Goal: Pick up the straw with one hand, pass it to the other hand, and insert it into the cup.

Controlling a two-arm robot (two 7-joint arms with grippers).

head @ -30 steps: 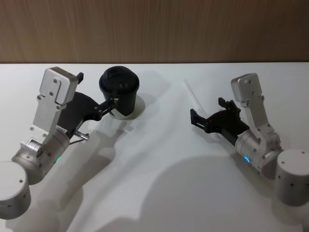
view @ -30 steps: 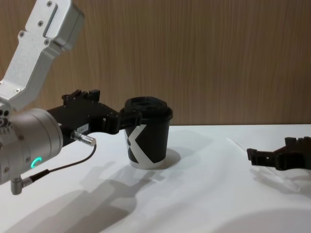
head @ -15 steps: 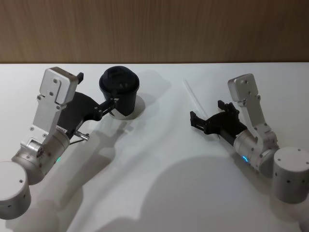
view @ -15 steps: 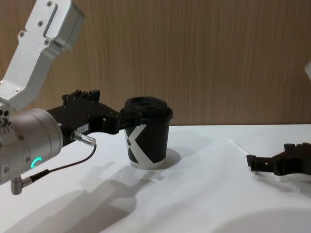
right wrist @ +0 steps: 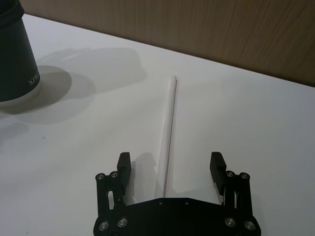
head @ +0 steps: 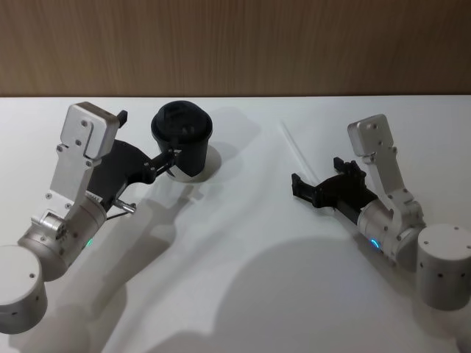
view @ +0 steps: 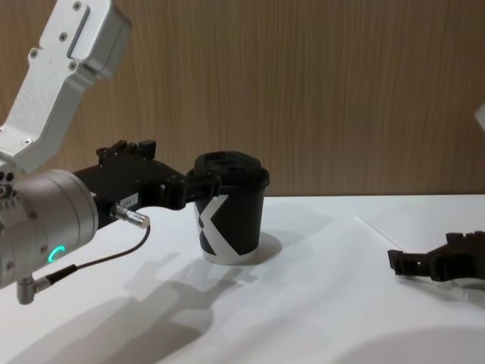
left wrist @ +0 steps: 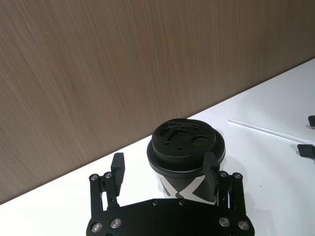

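Note:
The black cup [head: 182, 131] with a white X mark [view: 214, 227] and a black lid [left wrist: 184, 145] stands upright at the back left of the white table. My left gripper [left wrist: 164, 169] is open right in front of it, with one fingertip [head: 174, 154] by the lid's rim. The thin white straw [head: 293, 143] lies flat on the table at the right. My right gripper [right wrist: 170, 164] is open low over the near end of the straw [right wrist: 170, 118], one finger on each side and not touching it.
A thin dark cable with a metal plug [view: 130, 217] hangs from the left wrist, near the table. A wooden wall [head: 235, 44] runs along the table's far edge. Bare white table [head: 235, 220] lies between the two arms.
My right gripper has sunk a little toward the table over the straw's near end. The left arm and the cup have not moved.

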